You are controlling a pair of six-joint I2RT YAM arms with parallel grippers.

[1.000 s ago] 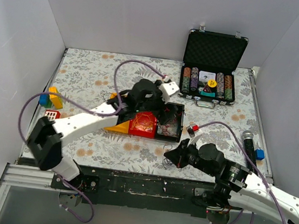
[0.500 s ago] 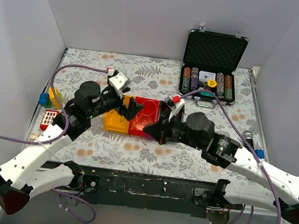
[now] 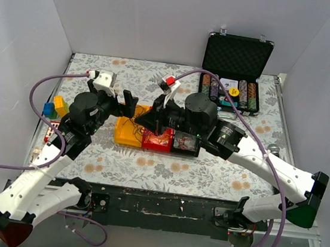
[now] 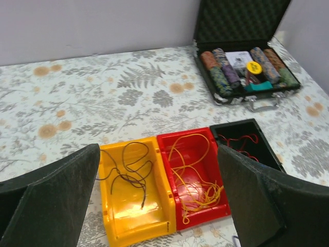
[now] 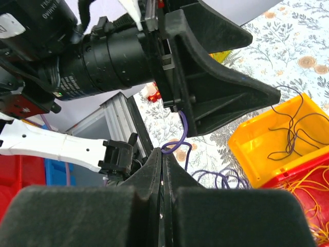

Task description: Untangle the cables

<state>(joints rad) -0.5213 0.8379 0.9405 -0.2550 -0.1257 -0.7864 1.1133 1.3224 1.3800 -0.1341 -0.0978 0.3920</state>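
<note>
Cables lie apart in three bins set side by side at lower centre of the left wrist view. A dark strand (image 4: 131, 174) is in the yellow bin (image 4: 123, 216), a yellow strand (image 4: 198, 200) is in the red bin (image 4: 187, 164), and a red strand (image 4: 239, 140) is in the black bin (image 4: 249, 150). The left end effector (image 4: 158, 154) hangs above them, spread wide and holding nothing. The right end effector (image 5: 162, 164) is pressed shut on a purple cable, close to the left one over the bins. An open chip case (image 3: 234, 72) stands at upper right on the floral surface (image 3: 158, 77).
</note>
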